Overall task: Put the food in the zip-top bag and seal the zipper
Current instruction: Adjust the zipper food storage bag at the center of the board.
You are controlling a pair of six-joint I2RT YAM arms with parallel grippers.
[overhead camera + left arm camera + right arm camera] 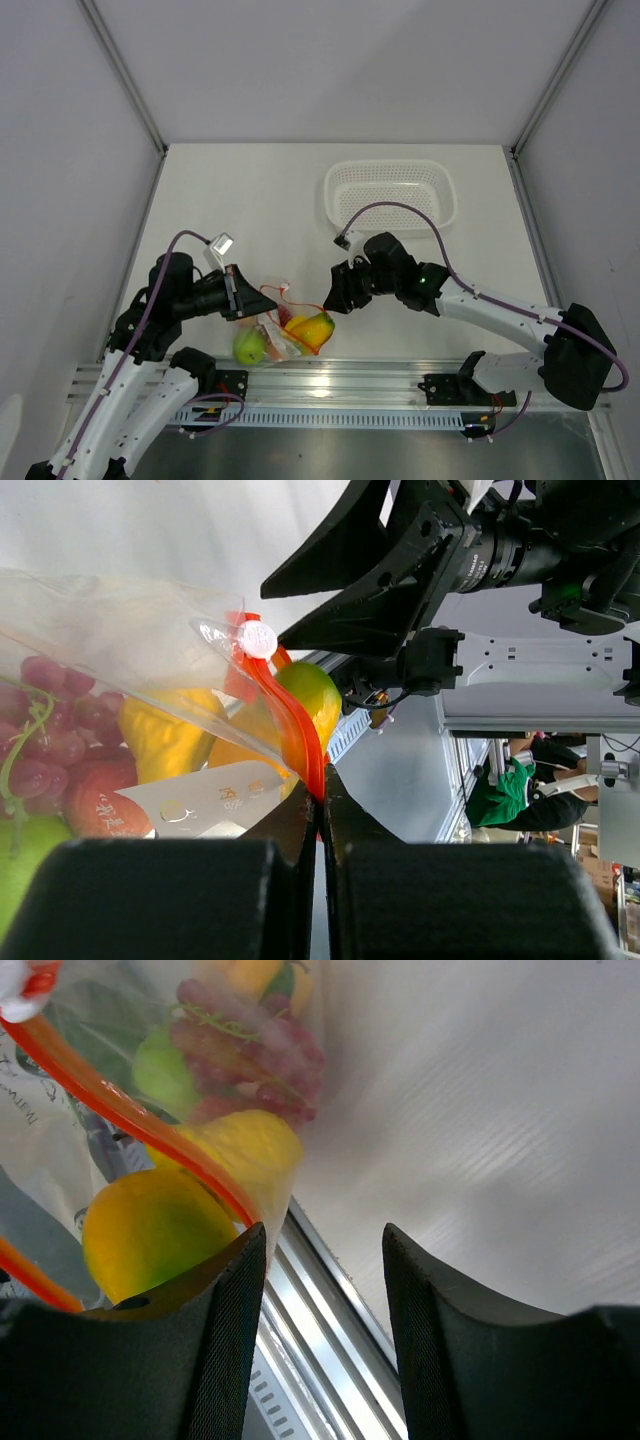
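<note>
The zip-top bag (280,325) lies low and left of centre in the top view, just above the rail (400,380), between the left gripper (240,295) and the right gripper (335,290). The apple (249,346) sits in its lower left, the mango (315,328) at its right end. The basket (390,164) stands upper right, well apart.

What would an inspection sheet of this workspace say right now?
Surface: white table, no spills seen.
Job's things: zip-top bag holds green apple and grapes; mango at its mouth; zipper unsealed.
Clutter: white basket, far side, apart from the bag.
Grippers: left gripper shut on zipper; right gripper open beside mango.
Cables: purple cables loop over the arms.
Surroundings: white walls; metal rail at near edge.
</note>
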